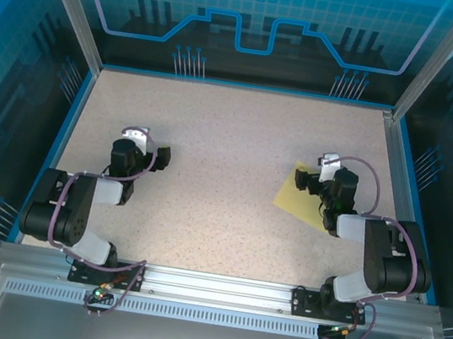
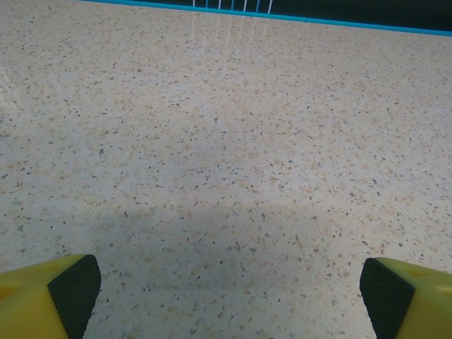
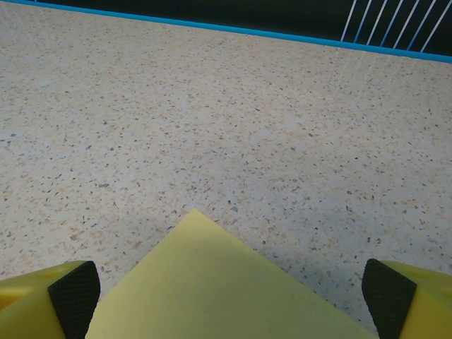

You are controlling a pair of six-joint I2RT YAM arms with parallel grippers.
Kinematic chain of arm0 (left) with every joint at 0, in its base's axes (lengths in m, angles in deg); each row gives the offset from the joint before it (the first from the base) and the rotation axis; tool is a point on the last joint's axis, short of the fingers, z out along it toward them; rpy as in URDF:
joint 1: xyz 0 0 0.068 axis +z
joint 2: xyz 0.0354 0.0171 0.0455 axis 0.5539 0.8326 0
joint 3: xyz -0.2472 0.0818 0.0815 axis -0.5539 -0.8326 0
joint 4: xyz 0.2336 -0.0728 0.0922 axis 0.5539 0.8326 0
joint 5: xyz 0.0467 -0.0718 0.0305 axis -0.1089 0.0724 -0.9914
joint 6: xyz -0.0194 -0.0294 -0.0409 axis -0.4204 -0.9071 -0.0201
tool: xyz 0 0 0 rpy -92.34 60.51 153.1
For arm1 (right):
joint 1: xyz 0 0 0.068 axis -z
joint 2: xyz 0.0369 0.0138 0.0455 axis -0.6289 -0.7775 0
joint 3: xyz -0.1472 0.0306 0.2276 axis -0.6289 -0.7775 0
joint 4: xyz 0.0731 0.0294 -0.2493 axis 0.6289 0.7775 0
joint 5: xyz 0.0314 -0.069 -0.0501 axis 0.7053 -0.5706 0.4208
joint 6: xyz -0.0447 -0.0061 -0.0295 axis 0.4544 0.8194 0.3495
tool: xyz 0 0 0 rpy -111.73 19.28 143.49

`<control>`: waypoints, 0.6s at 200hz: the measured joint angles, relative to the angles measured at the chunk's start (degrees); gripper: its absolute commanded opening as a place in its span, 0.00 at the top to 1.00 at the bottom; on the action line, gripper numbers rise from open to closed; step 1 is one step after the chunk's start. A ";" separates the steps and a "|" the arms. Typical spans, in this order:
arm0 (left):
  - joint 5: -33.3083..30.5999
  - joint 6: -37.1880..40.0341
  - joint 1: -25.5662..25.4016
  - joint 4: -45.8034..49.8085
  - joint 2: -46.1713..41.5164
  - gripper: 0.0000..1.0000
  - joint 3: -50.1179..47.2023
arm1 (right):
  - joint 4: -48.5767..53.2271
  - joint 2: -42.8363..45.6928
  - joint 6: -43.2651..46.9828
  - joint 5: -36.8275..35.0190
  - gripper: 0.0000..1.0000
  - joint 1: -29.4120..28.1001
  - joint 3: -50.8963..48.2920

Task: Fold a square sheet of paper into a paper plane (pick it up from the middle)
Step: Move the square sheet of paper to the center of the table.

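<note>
- At the bottom of the top view you see both arm bases bolted along the near rail.
- Your left claw sits left of centre with its jaws spread wide and released, over bare bench.
- Your right claw sits right of centre, also released and gripping nothing.
- The square sheet of paper lies flat on the bench beneath the right claw, partly covered by that arm. In the right wrist view one corner points up-frame between the fingers.
- Farther up, a blue edge closes the bench.

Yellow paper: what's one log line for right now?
square sheet of paper: flat, unfolded | left gripper: open, over table | right gripper: open, above sheet
</note>
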 measured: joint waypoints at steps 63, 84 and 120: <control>0.57 -2.45 0.68 8.79 -18.36 0.01 -0.83 | 8.96 8.20 0.63 -0.92 0.01 -0.81 0.07; 0.57 -4.81 0.81 13.70 -24.65 0.02 -0.50 | 24.04 13.86 -2.40 -1.64 0.01 -0.79 9.38; 1.07 -11.19 0.92 28.48 -28.02 0.01 7.10 | 44.37 20.55 -14.62 -1.62 0.01 -0.66 20.70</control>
